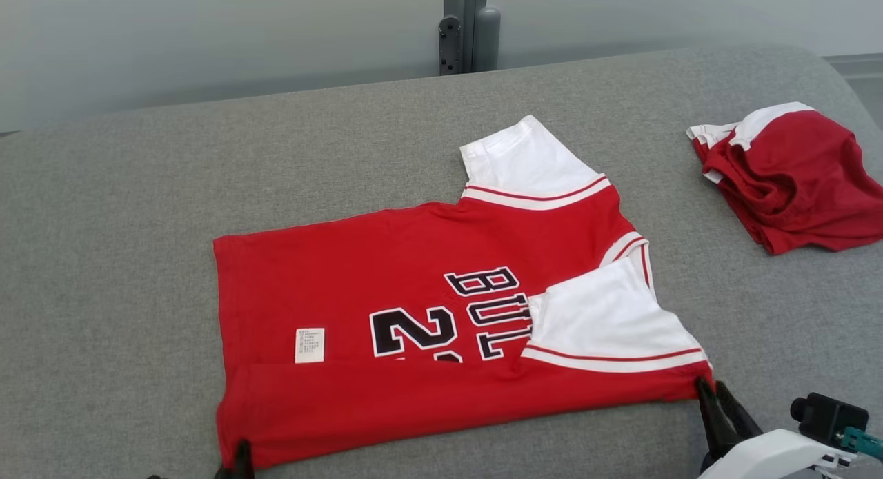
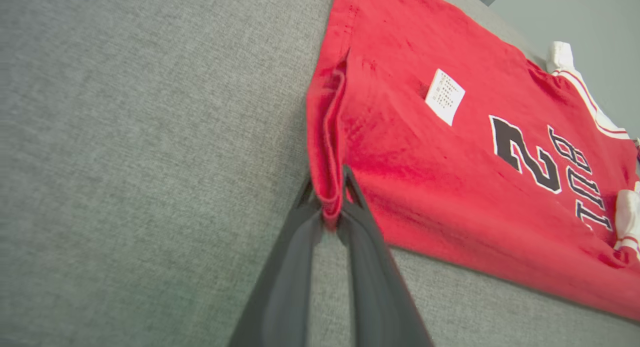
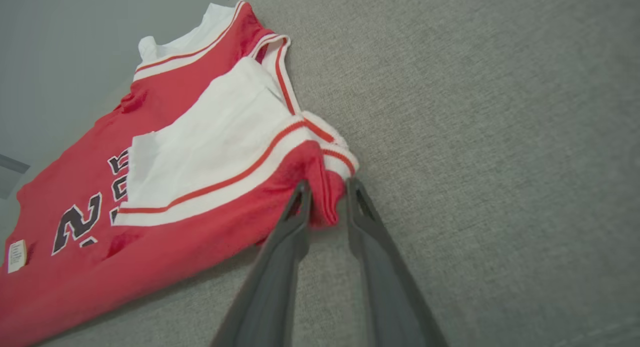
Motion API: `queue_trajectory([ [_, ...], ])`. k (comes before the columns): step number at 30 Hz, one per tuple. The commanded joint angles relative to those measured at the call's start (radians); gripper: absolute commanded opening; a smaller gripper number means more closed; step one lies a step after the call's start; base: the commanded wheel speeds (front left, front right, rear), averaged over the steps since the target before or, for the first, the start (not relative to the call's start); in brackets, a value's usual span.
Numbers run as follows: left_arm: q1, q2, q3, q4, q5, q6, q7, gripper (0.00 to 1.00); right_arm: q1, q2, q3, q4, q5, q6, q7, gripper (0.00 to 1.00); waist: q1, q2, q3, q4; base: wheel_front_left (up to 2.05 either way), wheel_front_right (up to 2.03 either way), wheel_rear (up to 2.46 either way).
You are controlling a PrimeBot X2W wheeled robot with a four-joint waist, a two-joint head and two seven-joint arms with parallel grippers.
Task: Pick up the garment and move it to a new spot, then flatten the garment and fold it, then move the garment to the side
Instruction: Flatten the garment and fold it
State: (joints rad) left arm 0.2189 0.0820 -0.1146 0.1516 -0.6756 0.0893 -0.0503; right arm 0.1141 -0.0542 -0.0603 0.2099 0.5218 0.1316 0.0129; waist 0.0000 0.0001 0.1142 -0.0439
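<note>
Operator: Position of the garment?

Manual: The red jersey (image 1: 386, 279) lies flat in the middle of the grey padded surface (image 1: 138, 223), printed side up, hem toward the left arm's side. Its near long edge is already turned over onto the body. The near white sleeve (image 1: 607, 313) lies folded inward across the lettering, so judge the fold as begun, not finished. A second red garment (image 1: 800, 182) sits bunched at the far right, well apart.

Operator: End effectors — state?

Manual: The left end effector (image 2: 330, 207) is pressed together on the hem corner of the turned strip, with a ridge of red cloth pinched between its fingers. The right end effector (image 3: 327, 197) sits at the shoulder corner with its fingers spread a little. The cloth corner lies between them, and you cannot confirm a firm clamp there.

Operator: Why those two corners?

Manual: They are the two ends of the fold line — holding both lets the strip travel as one straight edge. Expect the thin knit to sag or slip wherever one end is loose.
</note>
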Motion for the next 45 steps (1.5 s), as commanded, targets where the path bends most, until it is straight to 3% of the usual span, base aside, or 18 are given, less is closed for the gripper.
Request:
queue_trajectory([
  [1,-0.004,0.017,0.014,-0.004,0.009,0.010,-0.017,1.00,0.013,-0.006,-0.017,-0.010,-0.011,-0.002,-0.005,1.00,0.0000,-0.0001,0.004,-0.005,0.00,0.00,0.00],
  [6,-0.031,0.060,0.045,-0.055,0.032,0.024,-0.034,1.00,0.014,-0.002,-0.069,-0.051,-0.035,-0.001,-0.011,1.00,0.0000,-0.0001,0.014,-0.018,0.00,0.00,0.00],
  [12,-0.151,0.154,0.045,-0.109,0.083,0.031,0.031,1.00,-0.045,-0.021,-0.074,-0.120,-0.092,-0.001,-0.004,1.00,0.0000,-0.0001,0.033,-0.033,0.00,0.00,0.00],
  [18,-0.361,0.250,-0.008,-0.021,0.143,-0.005,0.142,1.00,-0.138,-0.061,0.003,-0.152,-0.112,-0.001,0.008,1.00,0.0000,-0.0001,0.080,-0.050,0.00,0.00,0.00],
  [24,-0.554,0.302,-0.051,0.131,0.179,-0.042,0.222,1.00,-0.230,-0.098,0.092,-0.149,-0.095,-0.001,0.011,1.00,0.0000,-0.0001,0.145,-0.069,0.00,0.00,0.00],
  [31,-0.685,0.335,-0.089,0.278,0.206,-0.072,0.292,1.00,-0.312,-0.140,0.154,-0.126,-0.081,-0.001,-0.005,1.00,0.0000,-0.0001,0.201,-0.087,0.00,0.00,0.00],
  [42,-0.751,0.335,-0.118,0.399,0.212,-0.093,0.303,1.00,-0.353,-0.164,0.181,-0.090,-0.062,-0.001,-0.030,1.00,0.0000,-0.0001,0.223,-0.096,0.00,0.00,0.00],
  [45,-0.760,0.328,-0.127,0.417,0.212,-0.098,0.299,0.91,-0.362,-0.168,0.180,-0.086,-0.058,-0.001,-0.033,1.00,0.0000,-0.0001,0.225,-0.097,0.00,0.00,0.00],
])
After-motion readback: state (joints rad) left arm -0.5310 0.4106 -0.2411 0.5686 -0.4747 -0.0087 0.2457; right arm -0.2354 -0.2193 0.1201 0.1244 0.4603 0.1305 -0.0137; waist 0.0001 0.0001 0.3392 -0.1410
